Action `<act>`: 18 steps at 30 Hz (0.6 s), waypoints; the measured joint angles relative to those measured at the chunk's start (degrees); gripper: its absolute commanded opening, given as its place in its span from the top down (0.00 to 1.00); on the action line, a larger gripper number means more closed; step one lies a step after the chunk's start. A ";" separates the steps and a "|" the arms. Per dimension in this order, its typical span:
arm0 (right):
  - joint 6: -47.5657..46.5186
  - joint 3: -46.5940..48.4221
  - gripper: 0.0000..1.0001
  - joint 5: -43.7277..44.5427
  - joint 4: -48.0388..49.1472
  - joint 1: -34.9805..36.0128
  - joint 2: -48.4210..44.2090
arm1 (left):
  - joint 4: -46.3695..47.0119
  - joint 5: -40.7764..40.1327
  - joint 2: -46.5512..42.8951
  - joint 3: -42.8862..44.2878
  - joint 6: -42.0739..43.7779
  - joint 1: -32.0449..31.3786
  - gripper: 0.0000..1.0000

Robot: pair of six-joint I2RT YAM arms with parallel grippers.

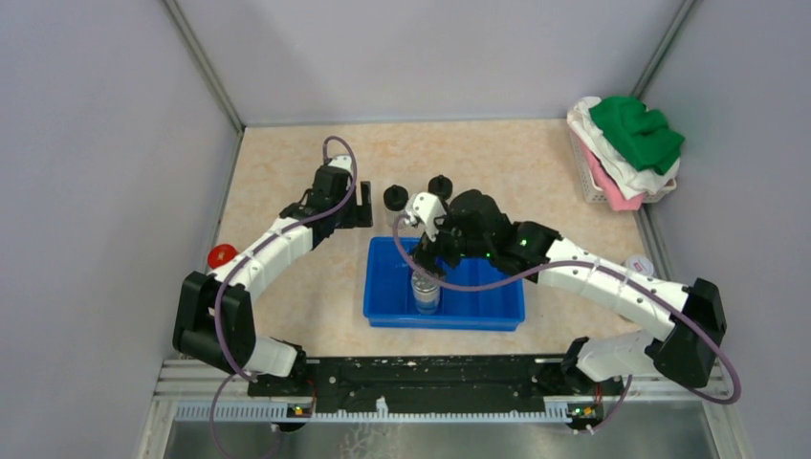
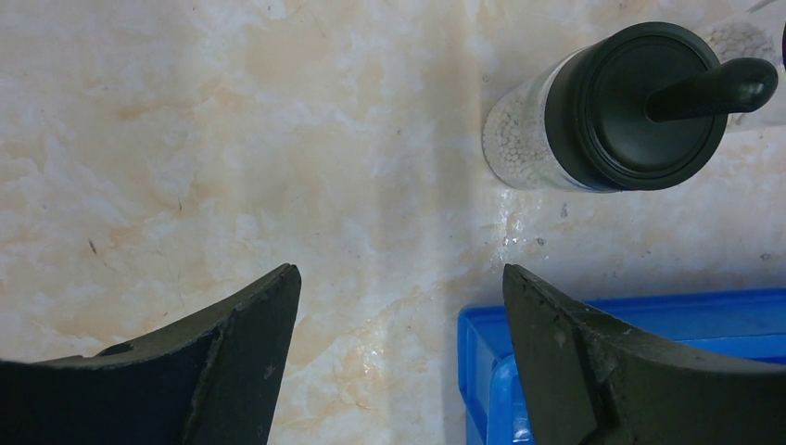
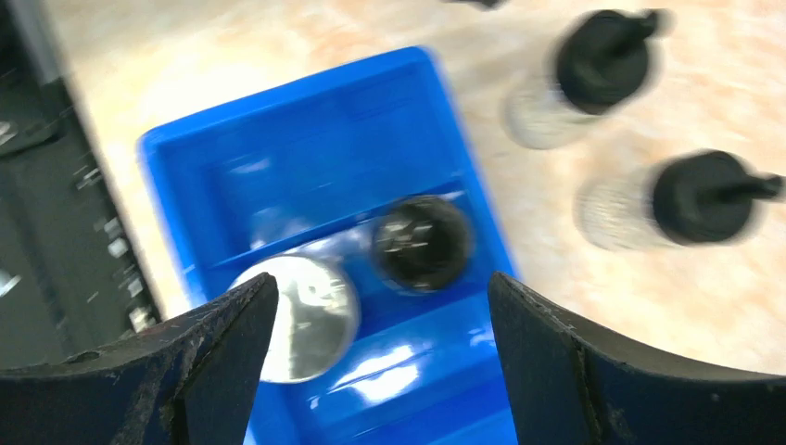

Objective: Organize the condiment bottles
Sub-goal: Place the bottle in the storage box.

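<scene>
Only the left wrist view shows white granules in the clear black-capped bottle (image 2: pixel 612 107), upright on the beige marbled table (image 2: pixel 232 139) beside the blue plastic tray (image 2: pixel 649 311). The left gripper (image 2: pixel 400 273) hangs wide-jawed and empty. The blurred right wrist view shows the right gripper (image 3: pixel 382 283), wide-jawed, above 2 bottles in the tray: the silver-capped bottle (image 3: pixel 301 315) and the dark-capped bottle (image 3: pixel 424 241).

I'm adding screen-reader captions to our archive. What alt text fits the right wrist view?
Blurred downward view past the open right gripper: a blue tray holds a silver-capped bottle and a dark-topped bottle side by side. Two black-capped bottles stand on the marbled table beyond the tray.
</scene>
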 measured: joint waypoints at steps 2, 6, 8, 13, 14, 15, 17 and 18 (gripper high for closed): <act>0.57 1.31 0.18 5.40 0.28 -0.98 -0.02 | -0.09 0.02 0.00 0.22 0.02 0.00 0.13; 3.72 7.37 0.19 17.40 0.96 -5.90 2.54 | -0.48 0.22 0.15 2.97 0.44 -0.02 0.13; 5.88 9.60 0.19 20.74 2.03 -8.81 4.02 | -0.17 0.35 0.83 5.70 0.68 -0.02 0.13; 13.00 10.51 0.18 20.41 5.77 -19.04 8.33 | 0.90 0.76 1.51 7.87 0.72 -0.02 0.13; 14.08 10.45 0.16 19.63 6.47 -20.61 9.55 | 0.92 0.96 1.51 7.74 0.72 -0.02 0.13; 14.99 10.32 0.15 18.51 7.45 -22.23 11.04 | 1.01 1.05 1.49 7.48 0.72 -0.02 0.13; 15.61 9.66 0.15 17.07 9.66 -24.09 13.46 | 1.44 1.22 0.94 5.97 0.70 -0.02 0.13; 15.80 9.20 0.15 15.91 10.78 -24.55 14.86 | 1.68 1.36 0.57 4.92 0.68 -0.02 0.12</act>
